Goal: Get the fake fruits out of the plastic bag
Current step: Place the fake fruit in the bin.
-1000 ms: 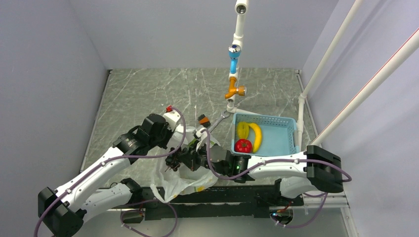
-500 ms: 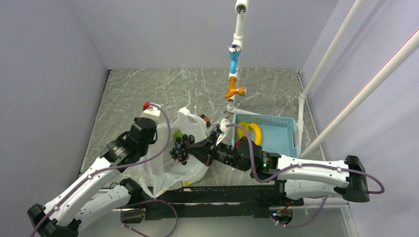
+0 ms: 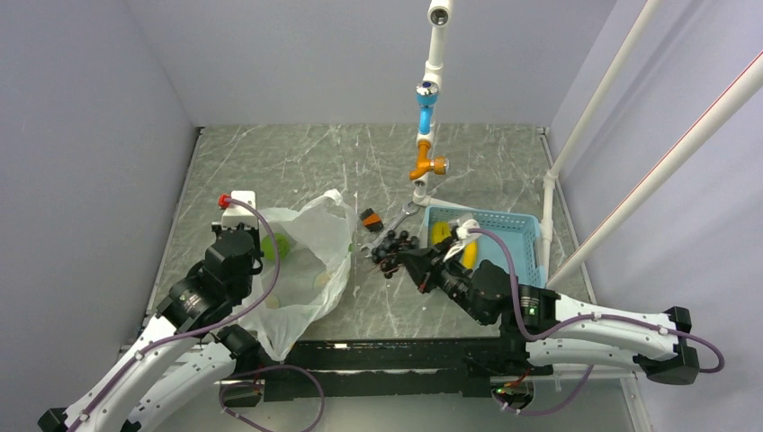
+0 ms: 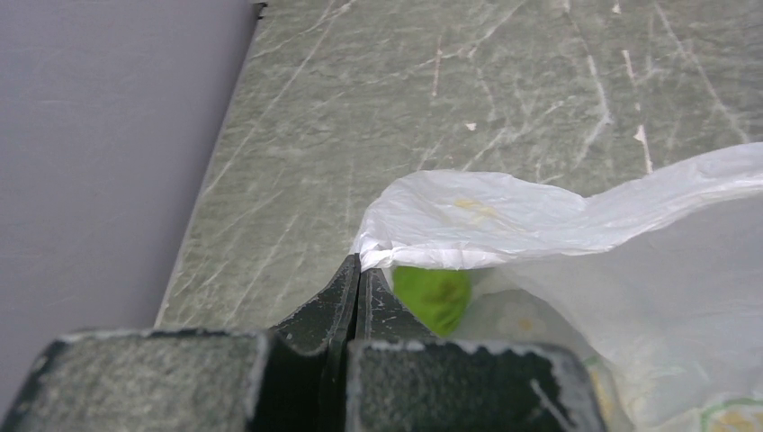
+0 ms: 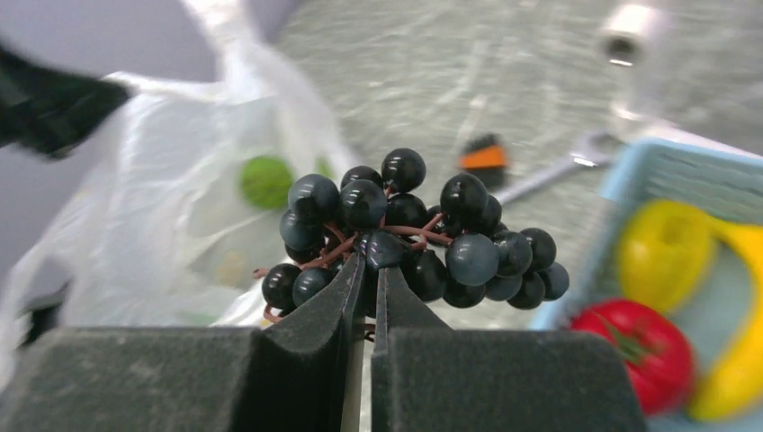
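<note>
Right gripper (image 5: 364, 268) is clamped on the grape bunch (image 5: 416, 232) at its stems. The bunch is clear of the plastic bag (image 3: 310, 236), over the table between the bag and the blue basket (image 3: 533, 221). Basket is close on the gripper's right, with the yellow oval fruit (image 5: 664, 241), banana (image 5: 740, 364) and red fruit (image 5: 641, 349) already in it. Left gripper (image 4: 358, 270) is pinched shut on the bag rim, holding the mouth up. Green fruit (image 4: 434, 297) is inside the bag, just beside that pinch. Left arm is nearer but occupied. Looks like one fruit to go after the grapes.
</note>
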`<state>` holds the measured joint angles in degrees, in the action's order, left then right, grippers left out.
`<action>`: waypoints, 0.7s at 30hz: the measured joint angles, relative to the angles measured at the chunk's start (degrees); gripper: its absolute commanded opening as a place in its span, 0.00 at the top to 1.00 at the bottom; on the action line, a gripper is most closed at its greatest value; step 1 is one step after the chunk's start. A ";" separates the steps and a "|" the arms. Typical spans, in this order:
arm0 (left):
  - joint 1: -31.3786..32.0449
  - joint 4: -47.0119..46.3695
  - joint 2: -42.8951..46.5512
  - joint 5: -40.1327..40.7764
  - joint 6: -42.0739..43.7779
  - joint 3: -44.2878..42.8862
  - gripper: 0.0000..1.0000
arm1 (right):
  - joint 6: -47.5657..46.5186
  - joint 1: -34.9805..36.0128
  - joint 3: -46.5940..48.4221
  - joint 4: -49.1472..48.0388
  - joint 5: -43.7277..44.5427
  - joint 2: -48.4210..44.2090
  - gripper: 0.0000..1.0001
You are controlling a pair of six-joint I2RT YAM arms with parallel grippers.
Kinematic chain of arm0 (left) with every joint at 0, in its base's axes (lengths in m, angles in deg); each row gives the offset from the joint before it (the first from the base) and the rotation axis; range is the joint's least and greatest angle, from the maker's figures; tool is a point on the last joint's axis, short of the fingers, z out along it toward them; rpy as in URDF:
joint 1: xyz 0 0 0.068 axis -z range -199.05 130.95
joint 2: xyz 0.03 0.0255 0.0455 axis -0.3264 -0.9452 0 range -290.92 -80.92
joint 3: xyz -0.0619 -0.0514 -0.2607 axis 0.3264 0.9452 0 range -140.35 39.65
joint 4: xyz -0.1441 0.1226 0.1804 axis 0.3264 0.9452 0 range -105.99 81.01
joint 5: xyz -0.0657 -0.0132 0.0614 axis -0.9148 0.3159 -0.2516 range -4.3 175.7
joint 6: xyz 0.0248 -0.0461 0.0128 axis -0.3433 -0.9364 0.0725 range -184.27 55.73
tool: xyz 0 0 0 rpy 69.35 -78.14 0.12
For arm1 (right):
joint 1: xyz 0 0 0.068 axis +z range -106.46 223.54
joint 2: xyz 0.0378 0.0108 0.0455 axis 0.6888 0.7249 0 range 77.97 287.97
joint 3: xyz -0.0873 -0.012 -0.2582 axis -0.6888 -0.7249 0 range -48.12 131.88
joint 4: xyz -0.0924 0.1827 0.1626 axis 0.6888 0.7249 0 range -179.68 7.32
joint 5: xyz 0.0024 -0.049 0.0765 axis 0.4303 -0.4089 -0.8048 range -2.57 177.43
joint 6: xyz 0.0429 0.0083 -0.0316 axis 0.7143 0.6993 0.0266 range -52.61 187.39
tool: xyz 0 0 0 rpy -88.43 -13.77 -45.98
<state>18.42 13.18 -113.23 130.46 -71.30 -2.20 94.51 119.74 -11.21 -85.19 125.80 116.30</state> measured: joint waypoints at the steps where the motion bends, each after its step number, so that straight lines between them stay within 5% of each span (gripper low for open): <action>1: -0.28 -0.96 -0.02 -1.66 0.37 0.50 1.00 | 1.99 -0.07 -0.17 3.37 4.15 -0.87 1.00; 10: -0.66 -1.90 -4.79 -18.25 2.49 0.50 1.00 | 19.98 -2.32 -0.55 26.71 25.35 -6.32 1.00; 21: -0.70 -1.90 -5.49 -36.20 5.07 0.46 1.00 | 23.74 -31.65 -1.53 29.64 15.10 6.43 0.99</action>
<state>17.72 11.27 -118.72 94.26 -66.23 -1.74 118.24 88.09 -12.74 -55.55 140.90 122.72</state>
